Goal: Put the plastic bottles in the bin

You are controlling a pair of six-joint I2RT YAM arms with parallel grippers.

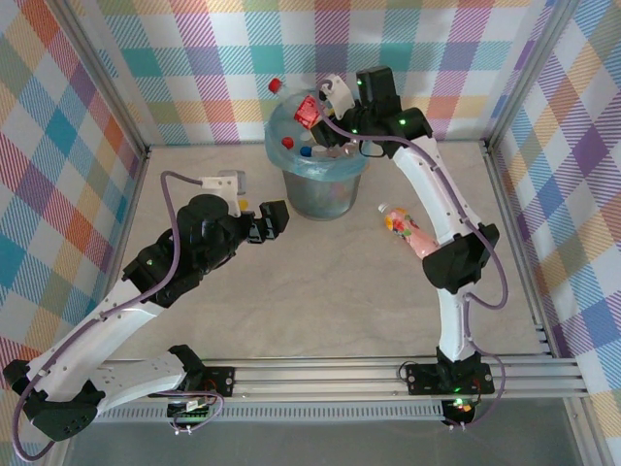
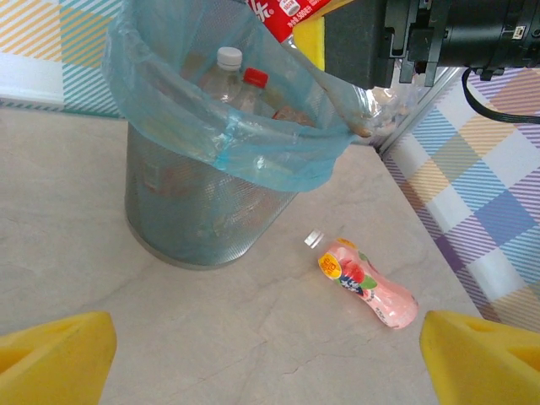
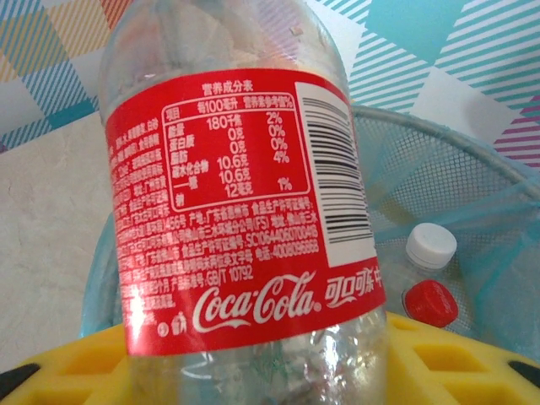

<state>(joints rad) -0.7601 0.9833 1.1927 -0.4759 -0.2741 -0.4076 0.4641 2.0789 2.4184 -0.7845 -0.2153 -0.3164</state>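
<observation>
Coca-Cola bottle [image 3: 245,211], clear with a red label, pinched across the body between the yellow pads [image 3: 76,371] of the right gripper [image 1: 323,105]. Hangs over the 12 o'clock side of the bin [image 1: 315,189], above its blue liner [image 2: 253,152]. Looks empty, so probably very light. Thin walls likely to dent under a hard squeeze, and label film likely slick, so a hold across the labelled middle seems soundest. Sits tilted in the top view, long axis running from 10 to 4 o'clock, red cap toward 10 o'clock near the bin's far-left edge.

Inside the bin, a white-capped bottle [image 3: 430,246] and a red-capped bottle [image 3: 430,302], caps upward.

Pink bottle [image 1: 408,231], on its side on the bench [image 1: 291,301], near the bin at its 4 o'clock. Long axis also 10 to 4 o'clock, white cap toward the bin. Appears filled, so probably heavier and stiffer than the clear one. Apt to roll if nudged, so best taken across the narrower waist, square to the long axis.

Left gripper [image 2: 268,354], spread wide and holding nothing, at the bin's 8 o'clock, facing the bin and the pink bottle.
</observation>
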